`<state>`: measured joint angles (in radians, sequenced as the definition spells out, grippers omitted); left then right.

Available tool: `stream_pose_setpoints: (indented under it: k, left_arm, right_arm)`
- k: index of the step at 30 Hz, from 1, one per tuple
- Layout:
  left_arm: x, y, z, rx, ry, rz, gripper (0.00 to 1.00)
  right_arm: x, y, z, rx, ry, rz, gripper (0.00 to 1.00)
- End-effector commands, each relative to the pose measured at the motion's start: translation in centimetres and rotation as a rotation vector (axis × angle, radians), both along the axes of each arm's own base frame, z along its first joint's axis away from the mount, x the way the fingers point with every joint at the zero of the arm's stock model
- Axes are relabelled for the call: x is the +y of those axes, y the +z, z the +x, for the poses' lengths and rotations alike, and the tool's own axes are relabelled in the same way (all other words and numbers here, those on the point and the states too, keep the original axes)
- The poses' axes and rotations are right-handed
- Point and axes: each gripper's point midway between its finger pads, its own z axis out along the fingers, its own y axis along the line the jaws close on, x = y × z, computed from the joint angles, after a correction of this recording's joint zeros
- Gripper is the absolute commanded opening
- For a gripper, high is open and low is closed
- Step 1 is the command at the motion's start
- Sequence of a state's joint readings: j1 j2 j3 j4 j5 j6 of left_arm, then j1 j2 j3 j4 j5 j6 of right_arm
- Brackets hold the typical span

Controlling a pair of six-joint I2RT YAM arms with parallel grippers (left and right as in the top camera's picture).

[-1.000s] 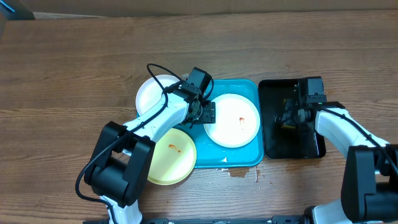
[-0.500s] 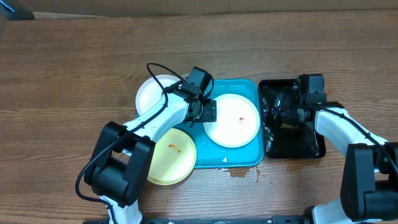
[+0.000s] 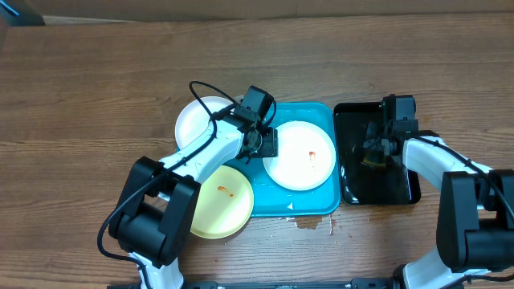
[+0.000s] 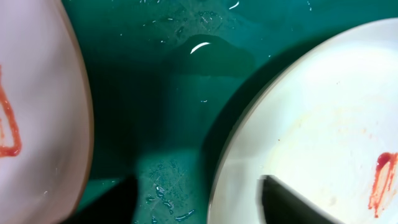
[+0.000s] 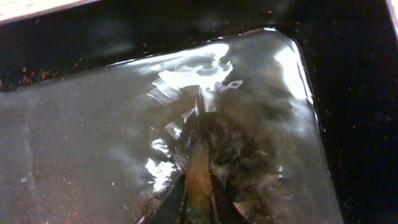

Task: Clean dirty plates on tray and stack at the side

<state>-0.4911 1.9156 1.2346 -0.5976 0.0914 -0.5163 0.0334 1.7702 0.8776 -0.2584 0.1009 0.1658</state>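
The turquoise tray (image 3: 324,202) holds a white plate (image 3: 301,156) with a red smear. A second white plate (image 3: 195,120) lies at the tray's upper left under my left arm. The yellow-green plate (image 3: 221,201), with an orange smear, overlaps the tray's lower left edge. My left gripper (image 3: 267,146) is open, low over the tray, its fingers (image 4: 199,208) straddling the left rim of the smeared white plate (image 4: 323,124). Another pale smeared plate (image 4: 37,106) shows at the left. My right gripper (image 3: 374,152) is in the black tray, shut (image 5: 199,205) on a wet orange-yellow sponge (image 5: 200,177).
The narrow black tray (image 3: 405,189) stands right of the turquoise tray and holds water (image 5: 93,137). Water drops lie on the turquoise tray floor (image 4: 205,56). A small puddle (image 3: 312,222) sits on the wood by the tray's front edge. Brown tabletop (image 3: 96,96) stretches left and behind.
My right gripper has shifted slightly in the black tray with the sponge, and the water there has moved about. My left arm and the plates have not moved.
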Motion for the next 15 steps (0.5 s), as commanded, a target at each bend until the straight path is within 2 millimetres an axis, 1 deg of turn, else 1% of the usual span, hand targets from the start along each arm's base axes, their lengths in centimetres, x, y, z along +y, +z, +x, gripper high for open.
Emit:
stream_pose_setpoints:
  k: [1, 2, 3, 4, 5, 6, 7, 9, 13, 14, 15]
  left_arm:
    - [0.1, -0.7, -0.4, 0.011, 0.001, 0.019, 0.26]
    - [0.1, -0.7, -0.4, 0.010, 0.001, 0.019, 0.19]
    - [0.1, -0.7, -0.4, 0.010, 0.001, 0.019, 0.19]
    - [0.1, -0.7, -0.4, 0.010, 0.001, 0.019, 0.27]
    - [0.1, -0.7, -0.4, 0.010, 0.001, 0.018, 0.40]
    - [0.1, -0.7, -0.4, 0.010, 0.001, 0.018, 0.54]
    - [0.1, -0.7, -0.4, 0.010, 0.001, 0.018, 0.58]
    - [0.1, -0.7, -0.4, 0.010, 0.001, 0.019, 0.61]
    - [0.0, -0.7, -0.2, 0.003, 0.001, 0.015, 0.63]
    - [0.0, -0.6, -0.1, -0.001, 0.001, 0.013, 0.62]
    - [-0.1, -0.6, 0.0, -0.004, 0.001, 0.011, 0.59]
  right_arm:
    - [1.2, -0.8, -0.5, 0.039, 0.046, 0.054, 0.04]
    - [1.7, -0.4, -0.3, 0.034, 0.061, 0.082, 0.04]
    - [2.2, 0.0, -0.2, 0.028, 0.075, 0.109, 0.10]
    - [2.7, 0.6, -0.2, 0.023, 0.087, 0.133, 0.23]
    - [3.1, 1.0, -0.2, 0.022, 0.097, 0.153, 0.39]
    - [3.3, 1.4, -0.3, 0.023, 0.104, 0.167, 0.46]
    - [3.4, 1.7, -0.4, 0.024, 0.106, 0.170, 0.48]
    - [3.4, 2.1, -0.8, 0.033, 0.105, 0.169, 0.47]
    - [3.0, 2.5, -2.1, 0.073, 0.093, 0.159, 0.47]
    - [2.9, 2.5, -2.5, 0.085, 0.090, 0.153, 0.48]
    - [2.9, 2.4, -2.8, 0.097, 0.089, 0.154, 0.48]
